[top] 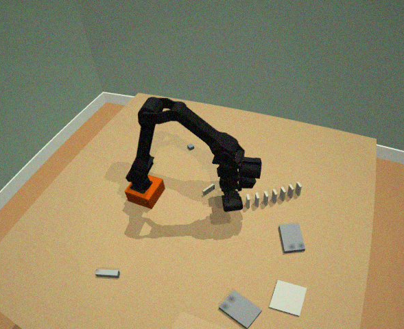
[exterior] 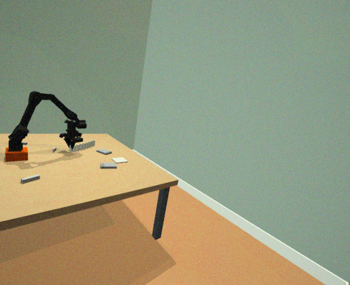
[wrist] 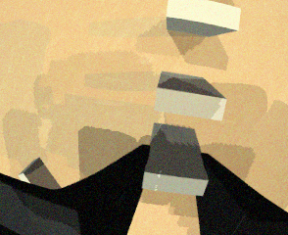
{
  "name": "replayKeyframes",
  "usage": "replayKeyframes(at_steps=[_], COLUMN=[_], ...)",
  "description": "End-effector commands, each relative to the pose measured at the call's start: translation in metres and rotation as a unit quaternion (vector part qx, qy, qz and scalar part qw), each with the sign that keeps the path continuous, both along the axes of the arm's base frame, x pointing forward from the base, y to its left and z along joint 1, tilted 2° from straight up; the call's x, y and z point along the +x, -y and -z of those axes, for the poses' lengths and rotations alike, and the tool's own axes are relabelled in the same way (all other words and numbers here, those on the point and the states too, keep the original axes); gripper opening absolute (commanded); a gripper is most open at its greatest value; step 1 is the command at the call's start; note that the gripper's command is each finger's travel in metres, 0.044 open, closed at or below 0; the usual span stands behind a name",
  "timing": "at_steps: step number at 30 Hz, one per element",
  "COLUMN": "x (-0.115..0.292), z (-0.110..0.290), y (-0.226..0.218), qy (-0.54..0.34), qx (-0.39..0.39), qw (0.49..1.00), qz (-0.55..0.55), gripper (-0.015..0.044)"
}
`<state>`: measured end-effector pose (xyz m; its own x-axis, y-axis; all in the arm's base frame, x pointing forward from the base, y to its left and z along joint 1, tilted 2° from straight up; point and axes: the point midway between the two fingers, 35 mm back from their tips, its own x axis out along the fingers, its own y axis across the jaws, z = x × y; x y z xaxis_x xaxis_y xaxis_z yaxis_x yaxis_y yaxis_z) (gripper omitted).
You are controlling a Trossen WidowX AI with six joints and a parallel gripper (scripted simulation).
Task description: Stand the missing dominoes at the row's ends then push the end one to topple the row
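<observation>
My gripper (top: pixel 232 205) (exterior: pixel 71 148) (wrist: pixel 175 164) is shut on a domino (wrist: pixel 177 153). It holds the domino upright, low over the table at the end of the row nearest the robot base; whether the domino touches the table cannot be told. In the top view the gripper hides it. The row of several standing dominoes (top: pixel 274 195) (exterior: pixel 83 146) runs away to the right. Its nearest domino (top: pixel 247 201) (wrist: pixel 189 104) stands just ahead of the held one, with a small gap. A loose domino (top: pixel 208 189) (exterior: pixel 54 149) (wrist: pixel 42 173) lies on the table between the base and the gripper.
Two grey slabs (top: pixel 291 238) (top: pixel 240 308) and a white square (top: pixel 288 297) (exterior: pixel 119 160) lie on the row's front side. A grey bar (top: pixel 107 273) (exterior: pixel 30 179) lies at the front left. A small grey block (top: pixel 190 146) lies behind the arm. The orange base (top: pixel 145 192) is at the left.
</observation>
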<state>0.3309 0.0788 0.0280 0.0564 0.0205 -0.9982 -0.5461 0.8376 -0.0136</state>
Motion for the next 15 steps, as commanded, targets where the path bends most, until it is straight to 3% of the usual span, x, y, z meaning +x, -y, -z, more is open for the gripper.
replayKeyframes(at_steps=[1,13,15], x=[-0.0004,-0.0004,-0.0004], z=[0.0025,0.0025,0.0025], y=[0.0004,0.0004,0.0004], qy=[-0.002,-0.002,-0.002], qx=[-0.002,-0.002,-0.002], qw=[1.000,1.000,1.000], qz=[-0.002,-0.002,-0.002], gripper=[0.0107,0.0422,0.0440])
